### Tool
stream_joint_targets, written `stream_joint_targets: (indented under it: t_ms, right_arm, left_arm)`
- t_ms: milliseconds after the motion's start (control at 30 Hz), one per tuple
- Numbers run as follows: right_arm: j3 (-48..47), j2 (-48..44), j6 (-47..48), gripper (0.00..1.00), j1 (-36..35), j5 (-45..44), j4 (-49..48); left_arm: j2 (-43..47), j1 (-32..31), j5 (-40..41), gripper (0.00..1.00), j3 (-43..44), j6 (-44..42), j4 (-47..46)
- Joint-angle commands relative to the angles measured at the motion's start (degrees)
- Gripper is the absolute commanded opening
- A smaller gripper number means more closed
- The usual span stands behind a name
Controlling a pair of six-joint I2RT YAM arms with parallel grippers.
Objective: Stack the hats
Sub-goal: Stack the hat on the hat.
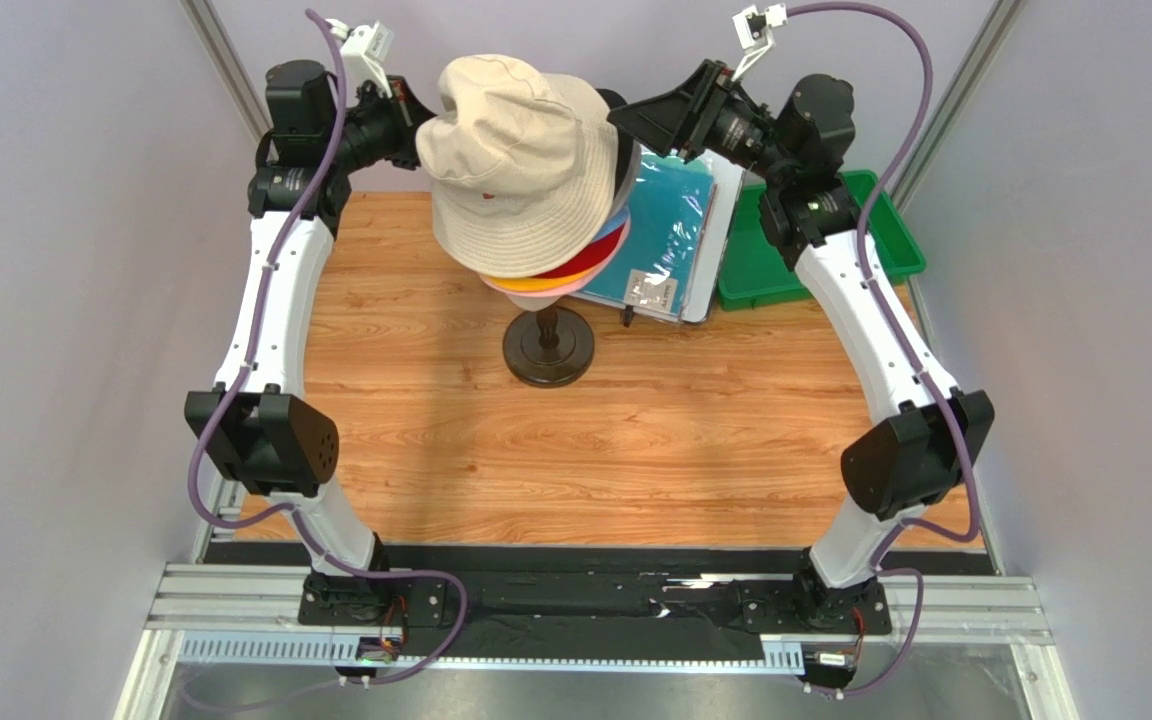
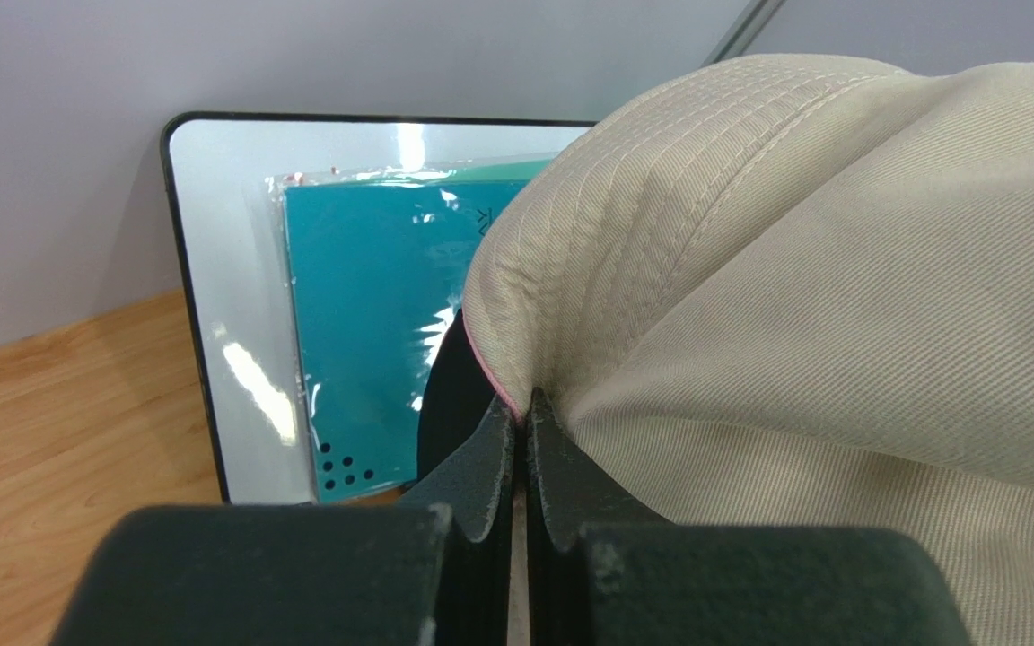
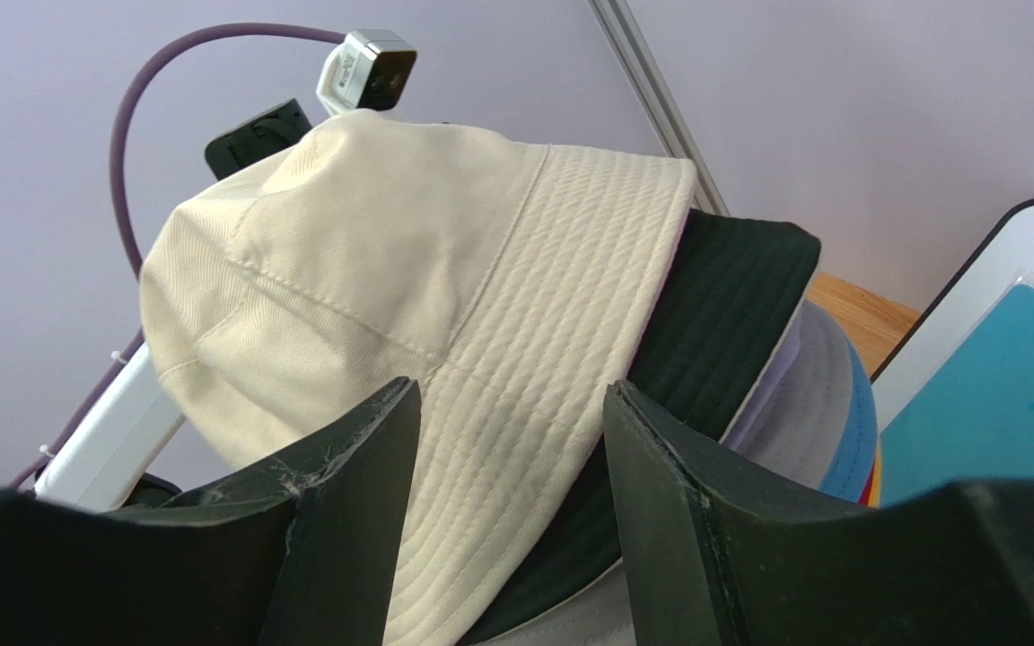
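Note:
The beige hat lies on top of the stack of hats on the mannequin stand. Red, orange-yellow and blue brims stick out below it. My left gripper is shut on the beige hat's brim at its left side, the fingers pinching the cloth edge. On the right, my right gripper is open. Its jaws stand apart with the beige brim showing between them, ungripped. Under it lie the black hat, the lavender hat and the blue hat.
A teal sheet in a white frame lies behind the stand, also in the left wrist view as teal sheet. A green bin sits at the back right. Grey walls close in the wooden table on three sides.

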State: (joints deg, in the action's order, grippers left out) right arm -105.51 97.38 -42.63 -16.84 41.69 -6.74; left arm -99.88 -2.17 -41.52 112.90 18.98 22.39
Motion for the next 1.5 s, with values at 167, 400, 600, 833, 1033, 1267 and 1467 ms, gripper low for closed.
stream_joint_targets:
  t_ms: [167,400,600,833,1033,1267,1467]
  right_arm:
    - [-8.13,8.78,-5.25,0.57,-0.30,3.04,-2.12]
    - [-4.88,8.35,-10.45,0.57,-2.23,7.35,-11.09]
    - [-3.12,6.77,-10.89,0.57,-3.20,7.44,-11.46]
    - [-2.59,8.34,-16.94,0.45,-3.99,9.11,-16.63]
    - [-4.00,9.32,-16.17,0.00,-3.90,7.01,-11.03]
    - [6.44,3.96,-11.16,0.00,-1.97,-2.14,-1.87]
    - [11.82,0.09,-6.77,0.00,-1.88,-5.47,3.83]
  left_arm:
    - [1.79,-1.25,-2.08,0.00,0.48,-3.16,3.80]
    - [1.96,-1.52,-1.73,0.00,1.18,-3.43,4.68]
    - [2.32,-1.69,-1.46,0.00,1.18,-3.08,4.59]
    - [2.93,-3.10,-0.14,0.00,1.44,-3.95,4.76]
    - [3.45,-3.45,-0.23,0.00,0.57,-4.57,4.94]
    - [5.48,-3.45,1.09,0.00,-2.86,-4.75,3.81]
    - [7.50,-3.36,2.66,0.00,-5.41,-2.99,1.78]
